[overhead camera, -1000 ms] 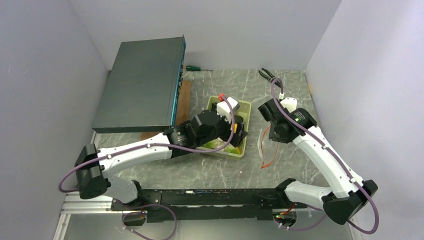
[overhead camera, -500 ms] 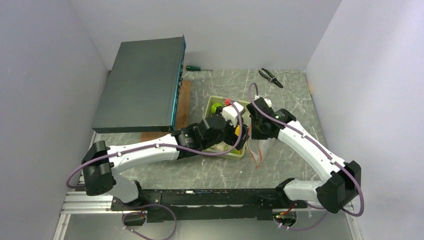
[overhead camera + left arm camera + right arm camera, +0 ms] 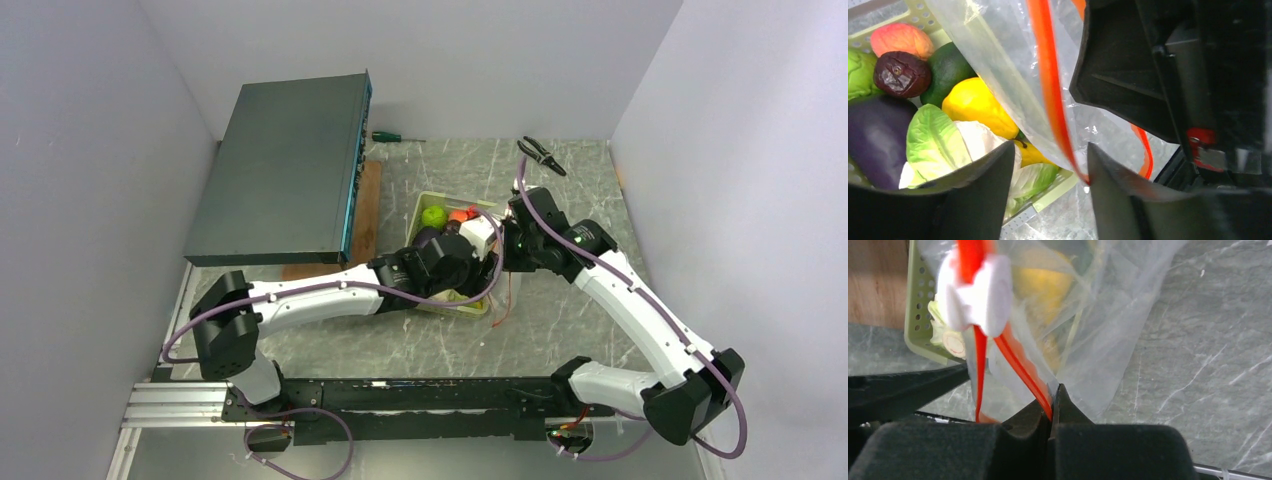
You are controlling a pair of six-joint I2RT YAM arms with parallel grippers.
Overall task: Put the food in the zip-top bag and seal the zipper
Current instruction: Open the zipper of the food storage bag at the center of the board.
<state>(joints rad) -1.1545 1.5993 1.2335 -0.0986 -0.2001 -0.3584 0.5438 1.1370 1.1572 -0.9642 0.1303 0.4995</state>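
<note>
Right gripper (image 3: 507, 246) and left gripper (image 3: 489, 264) meet over the tray's (image 3: 419, 214) right edge in the top view, with marble table (image 3: 580, 190) beyond them. Left wrist: its fingers stand apart, the zipper (image 3: 1050, 95) running between them; the food (image 3: 970, 105) lies to their left in the tray. Right wrist: its fingers pinch the zipper below the white slider tab (image 3: 980, 295), and the zip-top bag (image 3: 1098, 325) hangs just ahead.

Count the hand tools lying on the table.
2: a screwdriver at the back, beside the far corner of the dark box, and pliers at the back right. More may be hidden from view.
</note>
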